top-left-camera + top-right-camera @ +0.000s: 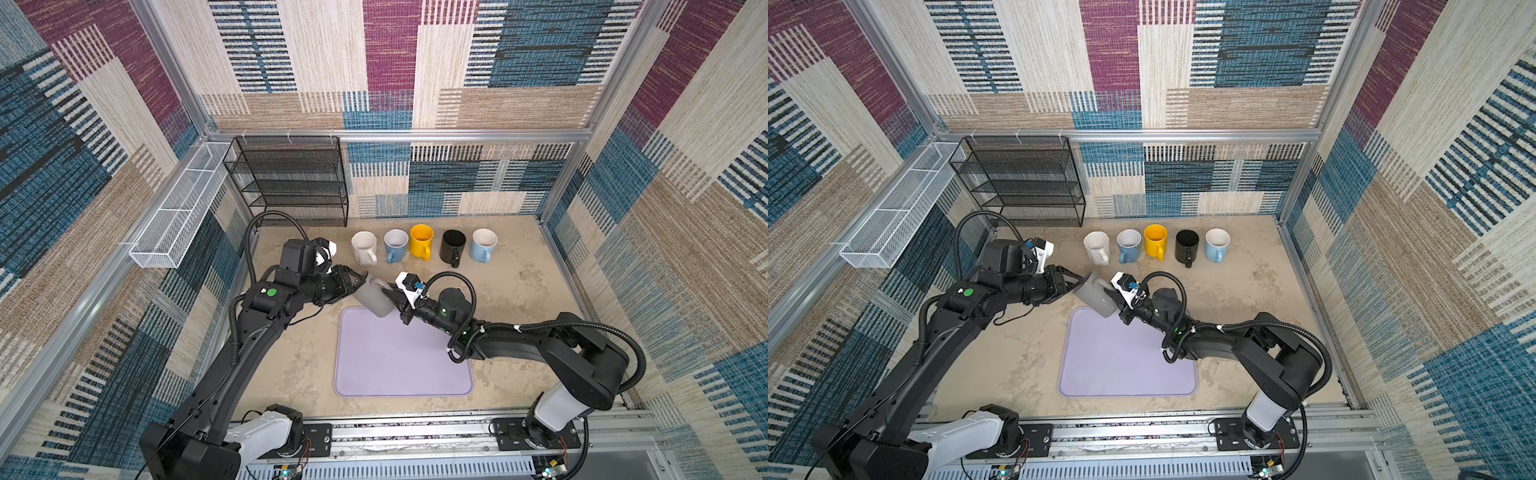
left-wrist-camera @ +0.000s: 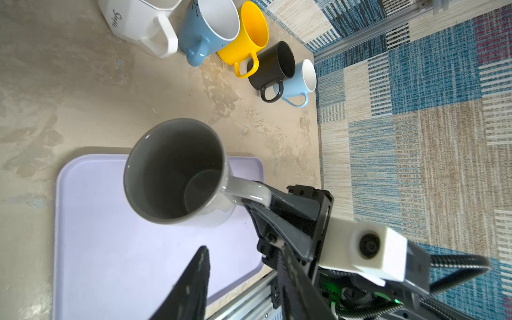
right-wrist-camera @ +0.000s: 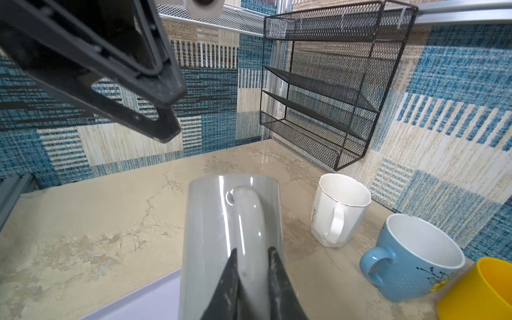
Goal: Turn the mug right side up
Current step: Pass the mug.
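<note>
A grey mug [image 1: 374, 297] [image 1: 1096, 297] hangs tilted in the air over the far left corner of the lavender tray [image 1: 403, 365]. Its mouth points up and to the left, and its base points toward the tray. My right gripper [image 1: 388, 293] [image 3: 252, 250] is shut on the mug's handle [image 2: 249, 191]. My left gripper [image 1: 361, 278] [image 2: 242, 246] stands open just off the mug's rim [image 2: 177, 171], apart from it, with nothing between its fingers. The right wrist view shows the mug's side [image 3: 210, 235], with the left gripper [image 3: 174, 116] above it.
Several upright mugs line the back of the table: white [image 1: 364, 248], blue [image 1: 395, 245], yellow [image 1: 422, 241], black [image 1: 453, 247], light blue [image 1: 483, 245]. A black wire rack [image 1: 291, 183] hangs on the back wall. A white mesh basket [image 1: 178, 208] runs along the left wall.
</note>
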`<action>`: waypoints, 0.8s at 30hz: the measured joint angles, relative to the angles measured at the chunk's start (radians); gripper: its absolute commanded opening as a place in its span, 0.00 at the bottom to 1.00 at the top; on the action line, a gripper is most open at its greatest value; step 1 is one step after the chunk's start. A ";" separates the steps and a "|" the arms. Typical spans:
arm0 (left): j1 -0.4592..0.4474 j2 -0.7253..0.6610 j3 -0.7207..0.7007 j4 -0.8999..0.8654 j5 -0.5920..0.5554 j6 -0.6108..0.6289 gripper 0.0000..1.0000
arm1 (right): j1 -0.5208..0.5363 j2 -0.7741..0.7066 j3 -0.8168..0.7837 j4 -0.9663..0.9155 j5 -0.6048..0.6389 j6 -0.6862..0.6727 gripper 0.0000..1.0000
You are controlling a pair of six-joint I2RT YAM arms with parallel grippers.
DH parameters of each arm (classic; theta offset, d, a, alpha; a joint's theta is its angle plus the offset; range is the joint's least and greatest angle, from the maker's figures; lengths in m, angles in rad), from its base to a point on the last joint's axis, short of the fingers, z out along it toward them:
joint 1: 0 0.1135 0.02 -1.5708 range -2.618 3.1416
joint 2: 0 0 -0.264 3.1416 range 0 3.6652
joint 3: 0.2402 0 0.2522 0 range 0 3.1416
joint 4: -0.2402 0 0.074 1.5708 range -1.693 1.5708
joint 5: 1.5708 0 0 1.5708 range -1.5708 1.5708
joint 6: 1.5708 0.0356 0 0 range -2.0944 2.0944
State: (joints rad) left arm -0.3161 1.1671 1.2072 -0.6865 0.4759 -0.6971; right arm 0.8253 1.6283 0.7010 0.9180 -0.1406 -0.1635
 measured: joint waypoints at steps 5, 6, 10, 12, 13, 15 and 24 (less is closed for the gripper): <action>0.000 0.016 0.018 -0.070 0.050 -0.035 0.45 | 0.036 -0.001 0.011 -0.052 0.069 -0.094 0.00; 0.000 0.016 0.008 -0.082 0.062 -0.048 0.45 | 0.042 -0.002 0.012 -0.060 0.075 -0.109 0.00; 0.000 0.012 -0.035 -0.109 0.107 -0.094 0.45 | 0.069 -0.006 0.012 -0.085 0.100 -0.156 0.00; 0.000 0.008 -0.052 -0.129 0.115 -0.111 0.45 | 0.084 -0.009 0.012 -0.100 0.117 -0.179 0.00; 0.000 0.007 -0.055 -0.140 0.121 -0.114 0.45 | 0.090 -0.010 0.010 -0.104 0.124 -0.188 0.00; 0.000 0.008 -0.057 -0.149 0.130 -0.118 0.45 | 0.102 -0.011 0.008 -0.117 0.134 -0.208 0.00; 0.000 0.046 -0.057 -0.179 0.140 -0.138 0.48 | 0.153 -0.026 -0.007 -0.157 0.178 -0.279 0.00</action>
State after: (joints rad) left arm -0.3161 1.2133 1.1503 -0.8658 0.6163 -0.8356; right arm 0.9783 1.6024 0.6941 0.7609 0.0372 -0.4427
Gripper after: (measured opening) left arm 0.474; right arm 0.168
